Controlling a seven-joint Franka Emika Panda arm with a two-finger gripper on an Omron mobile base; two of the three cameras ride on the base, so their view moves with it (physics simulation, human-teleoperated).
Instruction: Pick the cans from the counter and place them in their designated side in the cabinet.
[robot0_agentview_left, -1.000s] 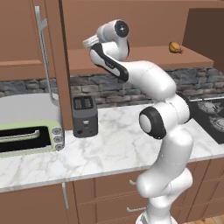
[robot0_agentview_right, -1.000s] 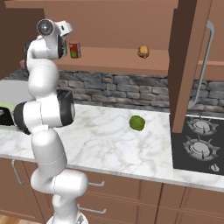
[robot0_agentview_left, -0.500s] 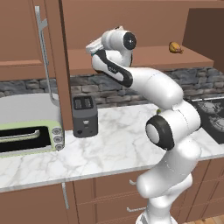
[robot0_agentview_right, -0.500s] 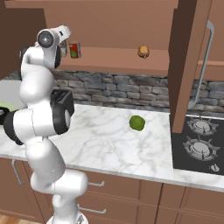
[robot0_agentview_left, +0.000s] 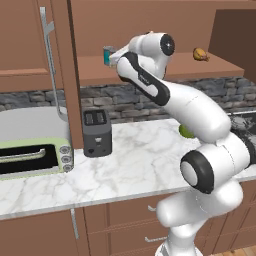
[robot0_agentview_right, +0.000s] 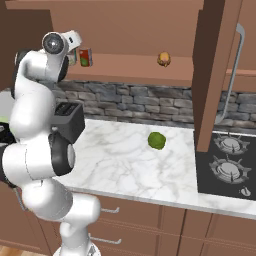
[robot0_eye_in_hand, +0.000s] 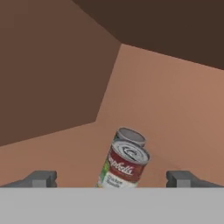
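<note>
Standing upright at lower centre of the hand view, lid up and long axis vertical, the red can rests on the cabinet shelf, between the gripper's wide-apart, empty fingertips.

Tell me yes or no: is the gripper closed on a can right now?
No: in the hand view the gripper has its fingertips spread wide, with the red can standing free on the shelf.
</note>
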